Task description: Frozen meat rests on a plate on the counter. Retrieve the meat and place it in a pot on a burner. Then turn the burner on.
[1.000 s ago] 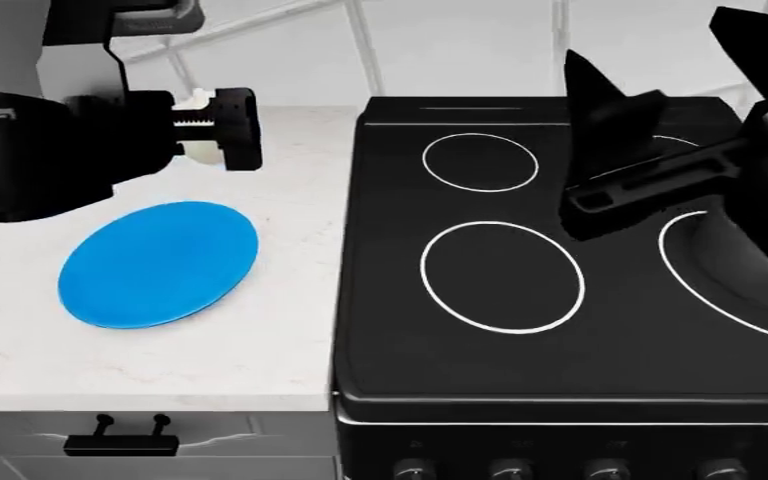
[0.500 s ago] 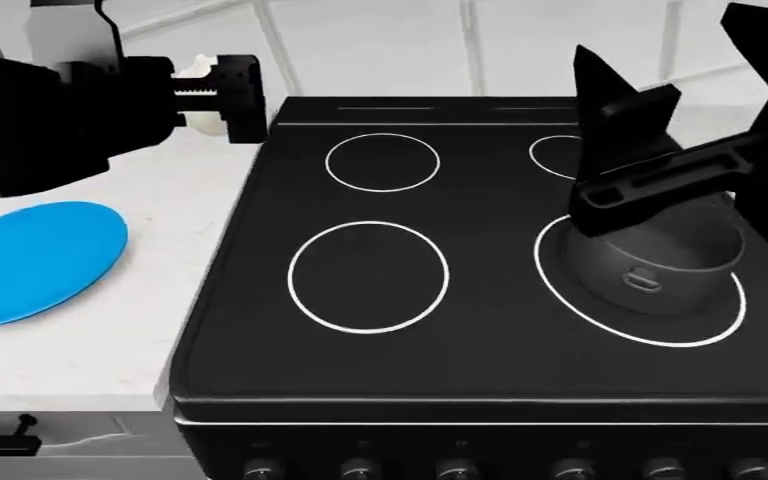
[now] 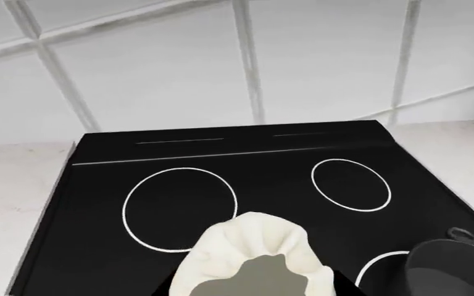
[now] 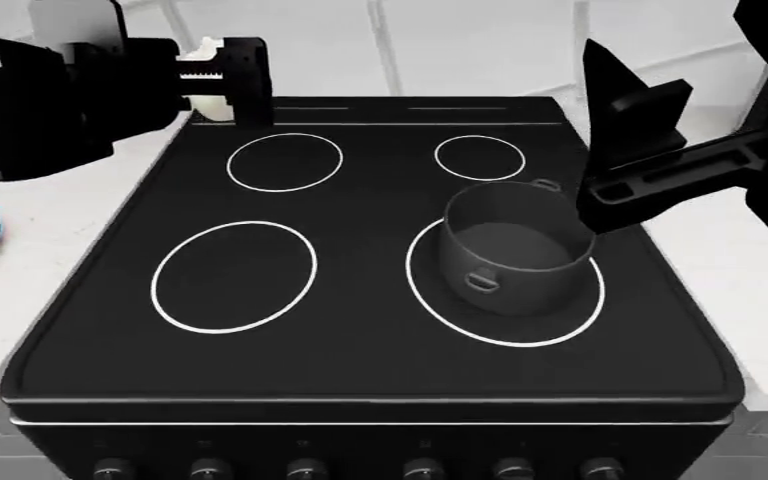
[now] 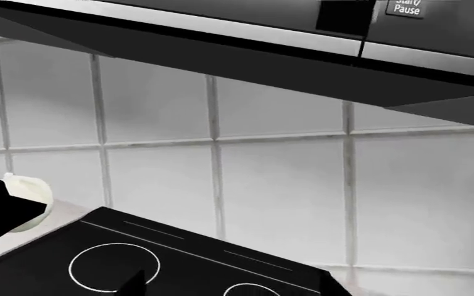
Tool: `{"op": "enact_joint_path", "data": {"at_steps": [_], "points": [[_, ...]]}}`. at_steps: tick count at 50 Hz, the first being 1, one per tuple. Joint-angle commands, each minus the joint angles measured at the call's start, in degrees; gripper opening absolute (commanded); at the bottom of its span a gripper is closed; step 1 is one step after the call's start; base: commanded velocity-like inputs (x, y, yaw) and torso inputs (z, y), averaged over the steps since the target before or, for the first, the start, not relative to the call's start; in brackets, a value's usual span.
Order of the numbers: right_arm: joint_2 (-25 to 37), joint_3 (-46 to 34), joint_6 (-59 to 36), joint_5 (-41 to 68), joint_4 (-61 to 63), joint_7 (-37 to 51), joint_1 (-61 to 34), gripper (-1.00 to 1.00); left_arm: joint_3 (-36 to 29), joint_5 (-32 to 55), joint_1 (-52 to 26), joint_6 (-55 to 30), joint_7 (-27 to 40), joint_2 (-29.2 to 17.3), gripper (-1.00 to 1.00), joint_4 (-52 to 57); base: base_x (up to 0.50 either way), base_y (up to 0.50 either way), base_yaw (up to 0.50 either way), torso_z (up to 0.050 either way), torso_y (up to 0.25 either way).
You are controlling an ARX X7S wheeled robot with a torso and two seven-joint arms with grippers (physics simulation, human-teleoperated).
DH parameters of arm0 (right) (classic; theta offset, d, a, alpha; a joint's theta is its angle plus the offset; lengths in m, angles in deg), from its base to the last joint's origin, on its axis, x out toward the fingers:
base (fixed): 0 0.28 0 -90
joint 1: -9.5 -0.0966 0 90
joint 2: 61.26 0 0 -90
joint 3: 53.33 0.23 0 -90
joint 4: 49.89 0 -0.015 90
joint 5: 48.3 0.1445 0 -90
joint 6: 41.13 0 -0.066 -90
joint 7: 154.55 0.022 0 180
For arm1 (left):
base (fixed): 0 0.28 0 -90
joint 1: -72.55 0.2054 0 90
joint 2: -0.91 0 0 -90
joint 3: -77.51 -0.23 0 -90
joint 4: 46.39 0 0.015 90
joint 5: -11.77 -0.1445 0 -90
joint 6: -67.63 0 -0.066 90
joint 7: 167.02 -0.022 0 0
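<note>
Right gripper [image 4: 651, 150] crowds the pot [image 4: 515, 248] (left side open).

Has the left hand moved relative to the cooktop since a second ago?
Yes. The left hand, holding the meat, was over the counter left of the cooktop; now it's over the cooktop's back-left corner, nearer the pot.

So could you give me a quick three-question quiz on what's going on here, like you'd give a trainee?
1. True or false: the frozen meat already lies inside the pot.
2. Which claw holds the meat? A) left claw B) right claw
3. Fill in: the pot stands on the front-right ____ of the black cooktop.

Key: 1. False; the pot looks empty in the head view. 2. A; the pale lump sits in the left claw, above the cooktop's rear left. 3. Burner.
</note>
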Motion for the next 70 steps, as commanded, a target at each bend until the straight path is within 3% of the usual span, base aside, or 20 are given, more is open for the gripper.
{"op": "enact_joint_path", "data": {"at_steps": [1, 20, 38, 70], "points": [[0.17, -0.14, -0.03, -0.72, 0.06, -0.63, 0.33, 1.0, -1.05, -0.95, 0.24, 1.4, -1.56, -0.32, -1.0, -0.34, 0.0, -0.5, 0.0, 0.0, 0.0], [0.37, -0.26, 0.25, -1.67, 0.35, -1.36, 0.51, 1.0, -1.69, -0.58, 0.34, 1.9, -1.45, -0.34, -1.0, -0.41, 0.0, -0.49, 0.0, 0.0, 0.001], [0.65, 0.17, 0.04, -3.78, 0.87, -2.78, 1.99, 1.0, -3.09, -0.15, 1.66, 2.05, -2.18, 0.22, -1.0, 0.33, 0.0, 0.0, 0.0, 0.0, 0.0], [3.19, 5.8, 0.57, -8.48, 1.61, -8.45, 9.67, 1.0, -14.69, -11.28, -2.38, 7.88, -15.64, 8.45, -1.0, -7.37, 0.0, 0.0, 0.0, 0.0, 0.0]]}}
